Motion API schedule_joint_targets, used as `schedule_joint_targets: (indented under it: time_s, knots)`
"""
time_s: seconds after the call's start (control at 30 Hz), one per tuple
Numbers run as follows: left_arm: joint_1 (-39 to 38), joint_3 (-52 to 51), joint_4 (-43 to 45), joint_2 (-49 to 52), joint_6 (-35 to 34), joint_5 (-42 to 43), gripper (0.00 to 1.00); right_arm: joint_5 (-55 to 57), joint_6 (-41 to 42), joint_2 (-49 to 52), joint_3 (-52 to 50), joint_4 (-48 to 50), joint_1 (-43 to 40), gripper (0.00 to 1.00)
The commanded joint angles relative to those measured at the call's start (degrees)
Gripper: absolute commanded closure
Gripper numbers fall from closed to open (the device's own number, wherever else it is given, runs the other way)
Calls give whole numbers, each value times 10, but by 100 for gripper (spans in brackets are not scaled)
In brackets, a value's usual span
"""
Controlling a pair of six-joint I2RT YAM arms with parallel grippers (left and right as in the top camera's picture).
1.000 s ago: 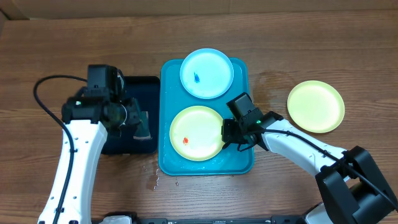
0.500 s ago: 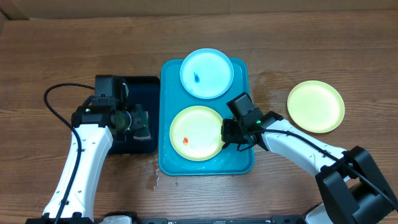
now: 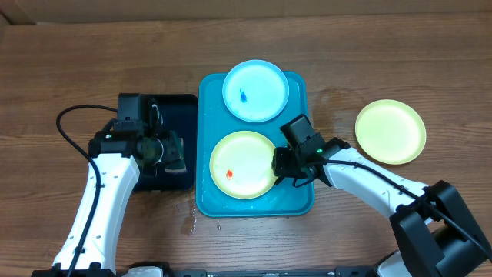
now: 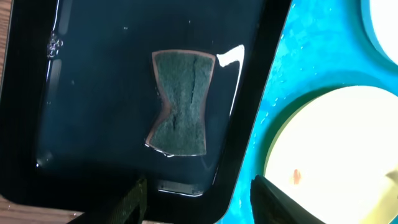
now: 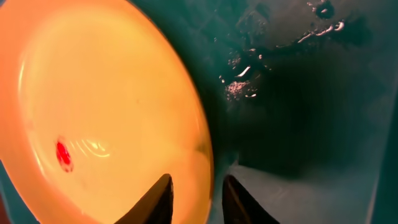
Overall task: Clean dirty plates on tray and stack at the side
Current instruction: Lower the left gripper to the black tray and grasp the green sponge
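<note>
Wood-grain tabletop point(image 3: 69, 61) is carrying the whole job, and nearest my base my right gripper point(image 5: 198, 199) is reaching down onto the large turquoise rectangular plastic tray point(image 3: 296, 201). Its jaws are sitting narrow and straddling the right rim of the round lime-green plastic plate point(image 3: 246, 158), which is lying in the tray's near half and showing a small orange smear point(image 3: 230, 174); whether they are pinching that rim or only bracketing it I cannot tell. My left gripper point(image 4: 200, 199) is hovering with jaws apart and empty over the smaller black tray point(image 4: 93, 74), where a dark green waisted sponge point(image 4: 180, 102) is lying flat in shallow water. Farther back in the turquoise tray the round light-blue plastic plate point(image 3: 257, 85) is waiting with a blue smear point(image 3: 243, 96), and off to my right another lime-green plate point(image 3: 390, 131) is resting on the bare wood, looking clean. I am judging the step in hand to be steadying the smeared green plate for wiping; the next move is calling for my left jaws dropping onto the sponge, closing on it and carrying it across to the orange mark.
</note>
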Motion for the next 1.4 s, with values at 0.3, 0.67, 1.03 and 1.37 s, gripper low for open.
schedule_joint_targets:
  time_s: [0.3, 0.67, 1.03, 1.37]
  knots:
    - [2, -12, -10, 47, 0, -8, 53, 0, -4, 13, 7, 3, 2, 90]
    - [3, 6, 38, 165, 49, -8, 62, 0, -5, 13, 7, 3, 2, 90]
    - [2, 21, 83, 179, 62, -46, 62, 0, -5, 13, 7, 3, 2, 90]
    - [2, 21, 99, 217, 90, -5, 68, 0, -4, 13, 7, 4, 2, 90]
